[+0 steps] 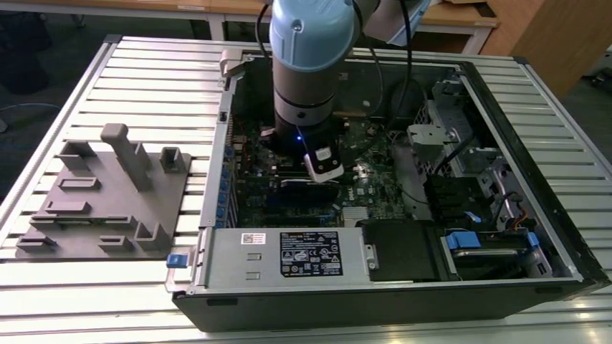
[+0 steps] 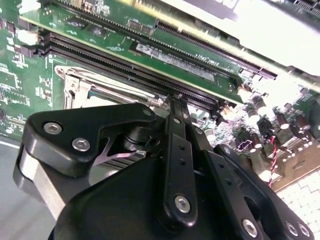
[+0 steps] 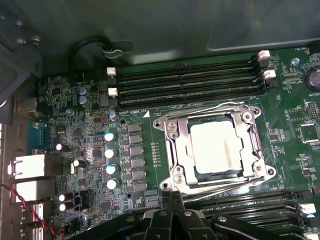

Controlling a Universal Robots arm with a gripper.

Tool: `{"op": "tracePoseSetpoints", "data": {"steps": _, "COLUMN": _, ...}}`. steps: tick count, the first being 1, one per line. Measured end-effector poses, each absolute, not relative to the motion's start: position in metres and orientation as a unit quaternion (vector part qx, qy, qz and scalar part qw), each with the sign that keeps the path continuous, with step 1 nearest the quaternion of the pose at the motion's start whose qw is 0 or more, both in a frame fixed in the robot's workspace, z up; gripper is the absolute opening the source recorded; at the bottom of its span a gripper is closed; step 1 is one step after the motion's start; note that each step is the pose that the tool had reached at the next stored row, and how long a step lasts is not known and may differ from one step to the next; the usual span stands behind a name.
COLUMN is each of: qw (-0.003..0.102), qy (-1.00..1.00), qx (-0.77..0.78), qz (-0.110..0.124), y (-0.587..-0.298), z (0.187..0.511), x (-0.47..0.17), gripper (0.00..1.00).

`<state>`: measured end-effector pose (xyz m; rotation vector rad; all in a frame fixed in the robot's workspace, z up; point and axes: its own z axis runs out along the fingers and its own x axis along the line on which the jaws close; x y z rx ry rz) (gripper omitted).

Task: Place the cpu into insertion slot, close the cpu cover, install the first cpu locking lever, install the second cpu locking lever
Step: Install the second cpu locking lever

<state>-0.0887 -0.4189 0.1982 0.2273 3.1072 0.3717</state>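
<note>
In the first wrist view the cpu point(image 3: 216, 147) sits flat in the insertion slot point(image 3: 176, 150), its pale metal top showing through the square window of the cpu cover point(image 3: 212, 114), which lies folded down over it. Judging from this, the chip is placed and the cover is shut. Thin wire levers run along the socket's edges; one lever point(image 3: 220, 187) lies along the side nearest the claw, and whether it is hooked home is too fine to tell.

The claw point(image 3: 172, 197) comes into that view at 6 o'clock, its black fingers point(image 3: 178, 201) drawn close together into a narrow tip with nothing between them that can be seen. The tip sits just beside the socket's near left corner, at about 7 o'clock from the chip, right at the end of the near lever. That lever's long axis runs from 9 to 3 o'clock across the view, so the tip meets it at its end and not at its middle. I cannot tell if the tip touches the wire.

In the second wrist view the claw point(image 2: 176, 102) points its thin tip at the socket frame's edge, beside long black memory slots point(image 2: 135, 60).

In the exterior view the arm point(image 1: 308, 64) stands nearly upright, reaching straight down into the open computer case point(image 1: 535, 215) on the slatted table point(image 1: 143, 79), with the wrist low over the green board point(image 1: 254, 193).
</note>
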Motion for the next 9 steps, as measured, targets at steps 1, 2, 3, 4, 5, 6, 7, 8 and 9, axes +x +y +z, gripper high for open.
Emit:
{"op": "tracePoseSetpoints", "data": {"steps": 1, "qw": 0.002, "qy": 0.990, "qx": 0.073, "qz": 0.119, "y": -0.4192, "z": 0.1976, "x": -0.0888, "gripper": 0.10}}
{"op": "tracePoseSetpoints", "data": {"steps": 2, "qw": 0.002, "qy": 0.990, "qx": 0.072, "qz": 0.121, "y": -0.4194, "z": 0.1969, "x": -0.0889, "gripper": 0.10}}
{"op": "tracePoseSetpoints", "data": {"steps": 3, "qw": 0.002, "qy": 0.990, "qx": 0.072, "qz": 0.123, "y": -0.4195, "z": 0.1963, "x": -0.0890, "gripper": 0.10}}
{"op": "tracePoseSetpoints", "data": {"steps": 4, "qw": 0.001, "qy": 0.990, "qx": 0.072, "qz": 0.124, "y": -0.4197, "z": 0.1958, "x": -0.0891, "gripper": 0.10}}
{"op": "tracePoseSetpoints", "data": {"steps": 5, "qw": 0.001, "qy": 0.989, "qx": 0.072, "qz": 0.126, "y": -0.4198, "z": 0.1953, "x": -0.0891, "gripper": 0.10}}
{"op": "tracePoseSetpoints", "data": {"steps": 6, "qw": 0.001, "qy": 0.989, "qx": 0.072, "qz": 0.128, "y": -0.4200, "z": 0.1949, "x": -0.0891, "gripper": 0.10}}
{"op": "tracePoseSetpoints", "data": {"steps": 7, "qw": 0.001, "qy": 0.989, "qx": 0.072, "qz": 0.130, "y": -0.4203, "z": 0.1946, "x": -0.0891, "gripper": 0.10}}
{"op": "tracePoseSetpoints", "data": {"steps": 8, "qw": 0.001, "qy": 0.989, "qx": 0.072, "qz": 0.131, "y": -0.4206, "z": 0.1944, "x": -0.0891, "gripper": 0.10}}
{"op": "tracePoseSetpoints", "data": {"steps": 9, "qw": 0.001, "qy": 0.989, "qx": 0.072, "qz": 0.133, "y": -0.4209, "z": 0.1941, "x": -0.0891, "gripper": 0.10}}
